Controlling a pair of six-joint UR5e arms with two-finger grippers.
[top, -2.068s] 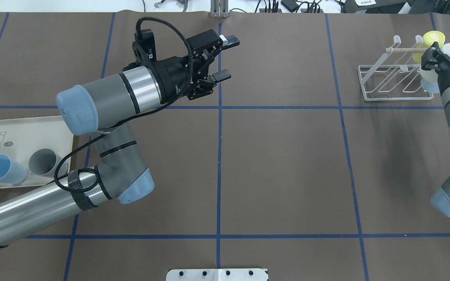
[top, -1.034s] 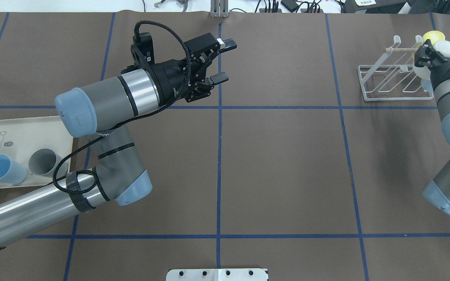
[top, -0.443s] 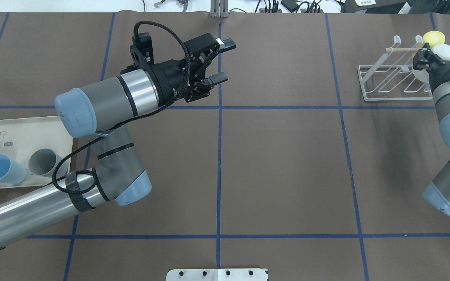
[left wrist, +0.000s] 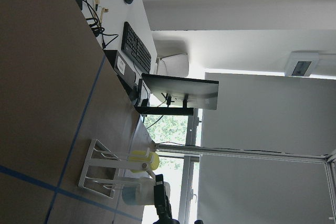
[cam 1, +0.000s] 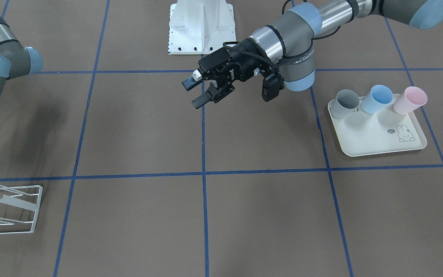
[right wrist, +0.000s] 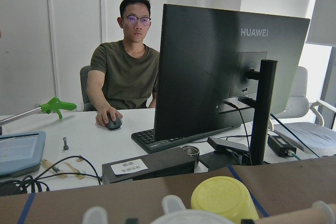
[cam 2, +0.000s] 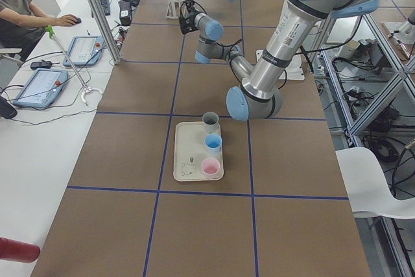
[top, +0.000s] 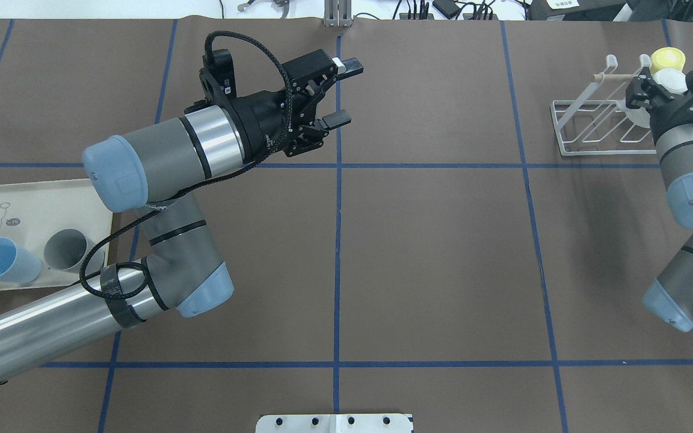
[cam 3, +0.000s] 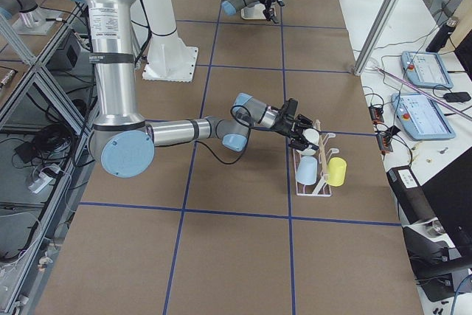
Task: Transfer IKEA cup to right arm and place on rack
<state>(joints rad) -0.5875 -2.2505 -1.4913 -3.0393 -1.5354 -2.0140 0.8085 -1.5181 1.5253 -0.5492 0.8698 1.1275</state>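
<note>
Left end effector (top: 346, 90) apart over mid-table, right end effector (top: 670, 90) clamped on white cup (top: 672, 78) at rack (top: 599, 151)

The table (top: 443, 252) fills the overhead view, covered edge to edge with a brown mat that blue tape lines (top: 337, 240) split into large squares. A cream tray (top: 33, 198) with a small rabbit drawing lies flat at the left edge of that view, inside one of the squares. The white wire rack (top: 605, 152) stands at the upper right, just above a horizontal line and well apart from the tray. A white base plate (top: 334, 423) with a row of bolt holes sits at the bottom centre.
</note>
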